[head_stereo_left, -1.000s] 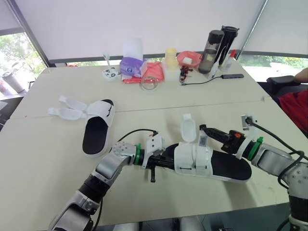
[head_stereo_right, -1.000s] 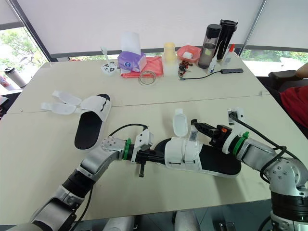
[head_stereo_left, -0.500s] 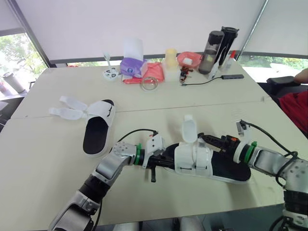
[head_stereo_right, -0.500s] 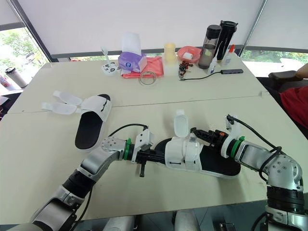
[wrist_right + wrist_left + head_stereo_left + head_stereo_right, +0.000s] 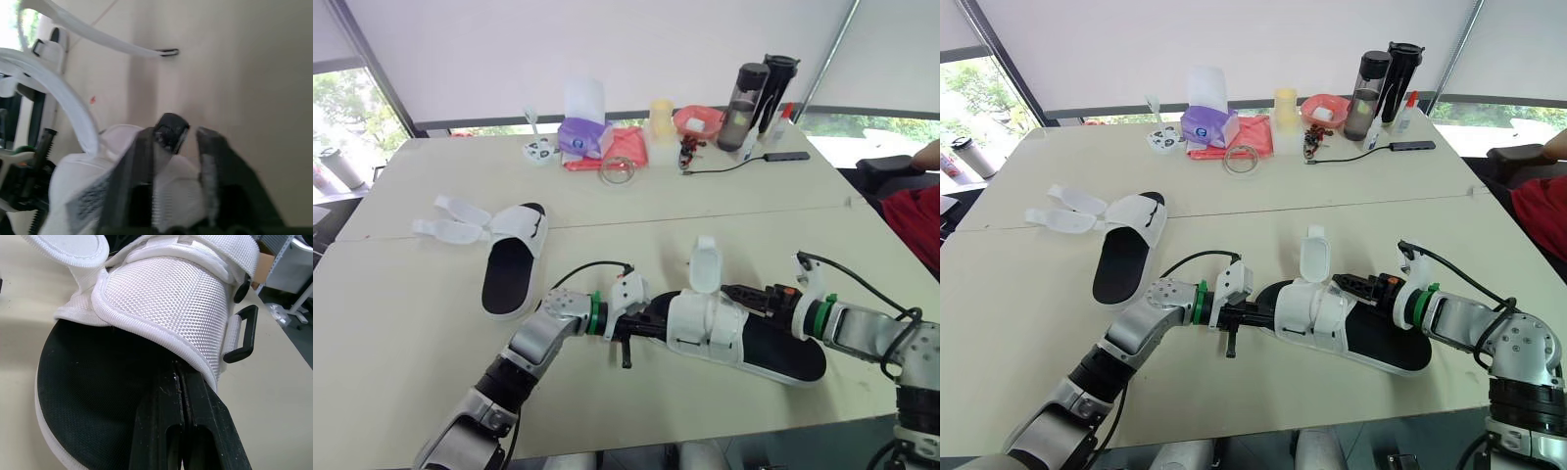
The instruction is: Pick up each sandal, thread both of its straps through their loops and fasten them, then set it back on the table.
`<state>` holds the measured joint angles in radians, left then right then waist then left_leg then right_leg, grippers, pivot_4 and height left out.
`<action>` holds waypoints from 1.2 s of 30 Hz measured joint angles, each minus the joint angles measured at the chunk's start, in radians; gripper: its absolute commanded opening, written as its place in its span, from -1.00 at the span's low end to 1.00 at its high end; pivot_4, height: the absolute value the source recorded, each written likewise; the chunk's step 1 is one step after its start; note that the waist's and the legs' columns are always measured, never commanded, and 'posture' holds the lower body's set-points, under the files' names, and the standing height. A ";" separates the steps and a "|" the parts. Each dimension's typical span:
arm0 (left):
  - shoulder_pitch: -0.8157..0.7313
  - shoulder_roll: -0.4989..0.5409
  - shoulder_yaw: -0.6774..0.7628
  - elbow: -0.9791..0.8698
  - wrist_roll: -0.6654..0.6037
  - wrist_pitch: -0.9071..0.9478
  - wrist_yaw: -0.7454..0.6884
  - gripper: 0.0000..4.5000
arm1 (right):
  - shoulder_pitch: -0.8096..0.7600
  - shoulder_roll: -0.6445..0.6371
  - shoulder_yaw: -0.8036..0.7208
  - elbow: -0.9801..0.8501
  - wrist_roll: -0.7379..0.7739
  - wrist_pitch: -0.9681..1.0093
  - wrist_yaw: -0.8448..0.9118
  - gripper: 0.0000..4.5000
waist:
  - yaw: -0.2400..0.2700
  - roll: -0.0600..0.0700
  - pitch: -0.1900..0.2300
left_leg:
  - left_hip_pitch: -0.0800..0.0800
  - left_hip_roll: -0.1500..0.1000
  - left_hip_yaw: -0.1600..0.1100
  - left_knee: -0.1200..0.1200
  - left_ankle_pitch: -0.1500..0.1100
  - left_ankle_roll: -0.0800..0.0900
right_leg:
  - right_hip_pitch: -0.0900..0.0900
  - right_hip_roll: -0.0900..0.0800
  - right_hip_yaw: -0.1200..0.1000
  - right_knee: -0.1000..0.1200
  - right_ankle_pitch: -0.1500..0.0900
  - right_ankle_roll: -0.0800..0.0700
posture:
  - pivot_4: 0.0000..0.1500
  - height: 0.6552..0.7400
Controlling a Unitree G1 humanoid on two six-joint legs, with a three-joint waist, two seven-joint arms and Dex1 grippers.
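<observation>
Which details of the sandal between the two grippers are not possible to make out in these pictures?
1. Left wrist view: the fingers of the left gripper are pressed together, but their tips lie under the sandal's white upper, which hides what they pinch.
2. Eye views: whether the right gripper touches the raised strap is too small to tell.

Beyond the near sandal (image 5: 705,328) the table (image 5: 636,211) lies open; the other sandal (image 5: 506,274) sits well left of it, bottles (image 5: 747,93) far behind.
</observation>
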<state>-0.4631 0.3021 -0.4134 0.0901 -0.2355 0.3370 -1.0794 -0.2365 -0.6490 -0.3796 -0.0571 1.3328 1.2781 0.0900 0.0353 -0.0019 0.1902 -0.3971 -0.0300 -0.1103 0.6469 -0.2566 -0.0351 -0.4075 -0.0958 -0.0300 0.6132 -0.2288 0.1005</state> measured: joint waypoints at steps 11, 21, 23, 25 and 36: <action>-0.001 -0.001 0.000 0.003 -0.001 0.002 -0.003 -1.00 | 0.058 -0.222 -0.034 -0.134 -0.161 -0.091 0.254 0.98 | 0.002 0.001 0.000 | 0.000 0.000 0.001 0.000 0.000 0.000 | 0.000 0.000 0.000 0.000 -0.001 0.001 | 1.00 1.00; -0.012 -0.003 0.005 0.014 -0.001 0.004 -0.025 -1.00 | -0.024 -0.244 -0.022 -0.239 -0.217 -0.209 0.454 0.98 | 0.000 0.000 0.001 | 0.000 0.000 0.001 0.000 0.000 0.000 | -0.001 0.000 0.000 -0.001 -0.001 0.001 | 1.00 1.00; -0.011 -0.008 0.005 0.015 -0.001 0.007 -0.026 -1.00 | -0.085 -0.222 0.011 -0.217 -0.230 -0.214 0.443 0.98 | 0.002 0.000 0.001 | -0.002 0.000 0.001 0.000 0.000 0.000 | -0.001 0.000 0.000 -0.001 0.000 0.001 | 1.00 1.00; -0.010 -0.007 0.007 0.012 -0.004 0.010 -0.028 -1.00 | -0.148 -0.204 0.050 -0.172 -0.245 -0.212 0.444 0.98 | 0.001 0.000 0.001 | -0.003 0.000 0.001 0.000 0.000 0.000 | -0.002 0.000 0.000 -0.001 0.000 -0.001 | 1.00 1.00; 0.006 -0.005 0.017 -0.012 -0.013 0.030 -0.009 -1.00 | -0.325 -0.156 0.161 0.094 -0.301 -0.066 0.485 0.98 | 0.000 0.001 0.000 | -0.007 -0.001 0.000 0.000 0.000 0.000 | -0.006 0.000 0.000 0.000 0.002 -0.003 | 1.00 1.00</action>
<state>-0.4571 0.2971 -0.3966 0.0776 -0.2485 0.3670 -1.0881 -0.5619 -0.8054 -0.2187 0.0373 1.0314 1.2125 0.5754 0.0351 -0.0012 0.1906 -0.4036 -0.0308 -0.1106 0.6471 -0.2566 -0.0351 -0.4135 -0.0960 -0.0302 0.6128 -0.2267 0.0976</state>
